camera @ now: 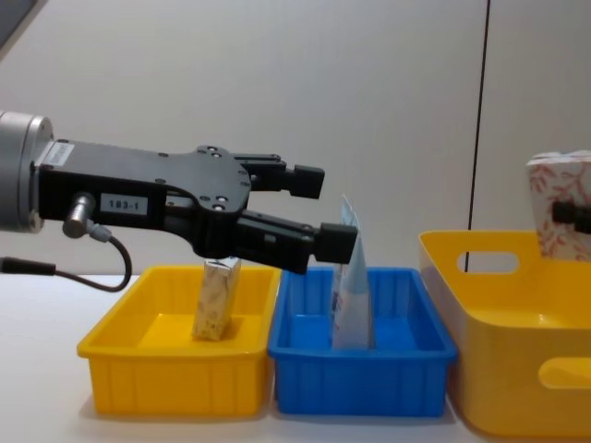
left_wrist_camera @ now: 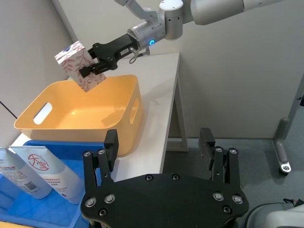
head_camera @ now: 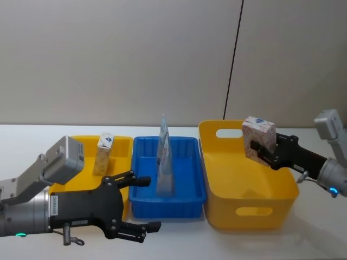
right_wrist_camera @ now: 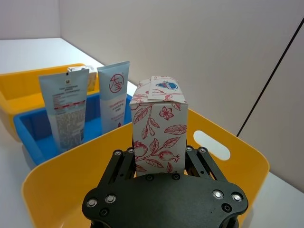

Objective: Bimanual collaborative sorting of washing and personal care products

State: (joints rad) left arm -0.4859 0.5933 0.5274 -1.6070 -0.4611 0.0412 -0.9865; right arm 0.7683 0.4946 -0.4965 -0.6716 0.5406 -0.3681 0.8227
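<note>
Over the large bin (head_camera: 282, 208), your right gripper (head_camera: 261, 151) pinches one carton (head_camera: 258, 131); a second carton (head_camera: 104, 154) stands in the small bin (head_camera: 123, 142) (two pouches (right_wrist_camera: 64, 109) (right_wrist_camera: 114, 92), blue bin (head_camera: 187, 208)); left gripper (head_camera: 150, 203) spread.

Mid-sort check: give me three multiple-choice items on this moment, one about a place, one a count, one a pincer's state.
1. Where is the carton that the right pincer holds?
A. above the big yellow bin
B. on the floor
C. under the left arm

2. How many bins stand on the table?
A. two
B. three
C. four

3. The left pincer is:
A. shut on a pouch
B. open, holding nothing
C. shut on a box

Answers:
1 A: the chest view shows it gripped above that bin's rim.
2 B: the small yellow bin, the blue bin and the big yellow one sit in a row.
3 B: its fingers are spread with nothing between them.
</note>
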